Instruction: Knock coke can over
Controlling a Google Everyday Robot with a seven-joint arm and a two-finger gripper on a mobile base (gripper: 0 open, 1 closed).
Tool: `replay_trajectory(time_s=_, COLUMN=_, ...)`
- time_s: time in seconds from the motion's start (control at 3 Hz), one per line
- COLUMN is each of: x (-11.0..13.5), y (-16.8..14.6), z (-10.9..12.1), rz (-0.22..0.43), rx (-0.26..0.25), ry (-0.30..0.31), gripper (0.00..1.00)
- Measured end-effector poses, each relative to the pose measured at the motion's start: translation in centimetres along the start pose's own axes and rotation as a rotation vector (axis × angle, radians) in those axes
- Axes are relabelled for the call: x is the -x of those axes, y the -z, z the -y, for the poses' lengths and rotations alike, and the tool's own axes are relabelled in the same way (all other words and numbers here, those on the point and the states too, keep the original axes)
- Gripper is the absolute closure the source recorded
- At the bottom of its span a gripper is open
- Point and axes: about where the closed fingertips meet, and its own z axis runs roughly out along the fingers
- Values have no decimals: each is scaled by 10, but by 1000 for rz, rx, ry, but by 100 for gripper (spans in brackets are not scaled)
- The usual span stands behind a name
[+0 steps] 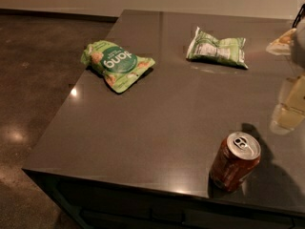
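Plainly, the coke can point(235, 161) stands upright by the near edge of the bench point(157, 128), toward the right, so a hard shove from the pincer point(289, 106), hovering at the right margin beyond it, its jaws fully open, could send it rolling off the front.

Pincer point(288, 111): pale cream, blocky, with a softer rounded lower end; partly cut off, above the right edge of the bench point(167, 113), nearer its front corner.
Arm shell point(299, 46): smooth rounded casing, light grey-white, above the pincer.
Surface: plain and matte, slightly yellowish on the pincer.
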Motion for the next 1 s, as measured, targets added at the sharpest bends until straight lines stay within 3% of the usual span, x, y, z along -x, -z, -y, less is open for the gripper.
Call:
replay_trajectory(time_s=0.67, x=-28, y=1, z=-50, rz=170, rx=78, ry=-14, gripper=0)
replay_trajectory(time_s=1.0, x=-24, y=-9, z=-78, rz=257, rx=94, ry=11, gripper=0)
